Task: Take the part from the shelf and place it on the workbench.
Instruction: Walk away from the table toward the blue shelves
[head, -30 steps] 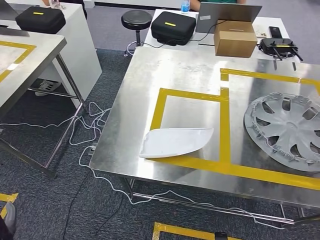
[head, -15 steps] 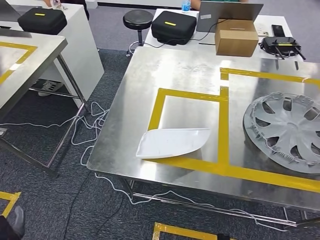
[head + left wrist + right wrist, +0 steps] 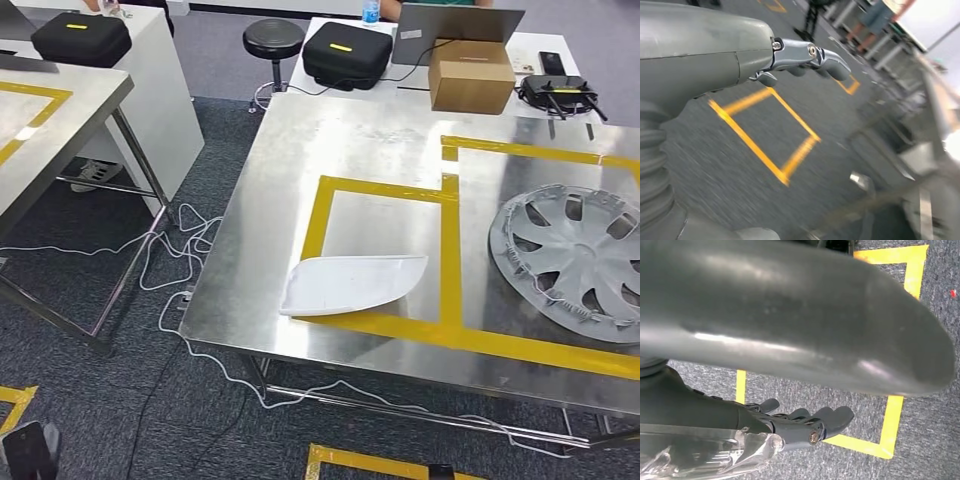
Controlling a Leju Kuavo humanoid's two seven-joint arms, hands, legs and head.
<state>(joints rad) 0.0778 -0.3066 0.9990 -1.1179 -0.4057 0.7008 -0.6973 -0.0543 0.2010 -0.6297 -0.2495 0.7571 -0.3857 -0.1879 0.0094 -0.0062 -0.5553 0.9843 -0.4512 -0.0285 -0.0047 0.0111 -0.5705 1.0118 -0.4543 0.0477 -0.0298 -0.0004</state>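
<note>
Head view: one white part (image 3: 351, 284) lay flat on the steel counter (image 3: 279, 190), lower centre of frame, overlapping the yellow tape square (image 3: 450, 240) and near the counter's front edge; one silver hubcap (image 3: 577, 260) sat at right, well apart. Wrist views (blurred) showed grey carpet with yellow floor tape. Left robot hand (image 3: 806, 57) held nothing, fingers extended; right robot hand (image 3: 806, 422) likewise empty, fingers apart.
</note>
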